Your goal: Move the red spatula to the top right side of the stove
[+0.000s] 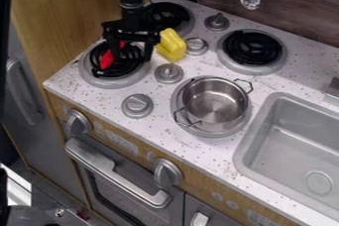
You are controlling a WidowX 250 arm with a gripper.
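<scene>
One red spatula (107, 60) on left black coil burner (121, 83): probably light, stiff, slick; best gripped mid-length. Black two-finger gripper (131, 57) overhead, fingers spread wide.

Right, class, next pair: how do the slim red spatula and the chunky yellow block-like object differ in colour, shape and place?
The slim red spatula is red, while the chunky yellow block-like object is yellow. The spatula's visible part is narrow; the yellow object is broad and thick. The spatula lies over a round black coil burner, whereas the yellow object sits beside grey knobs. Both are on the stove's left side.
</scene>
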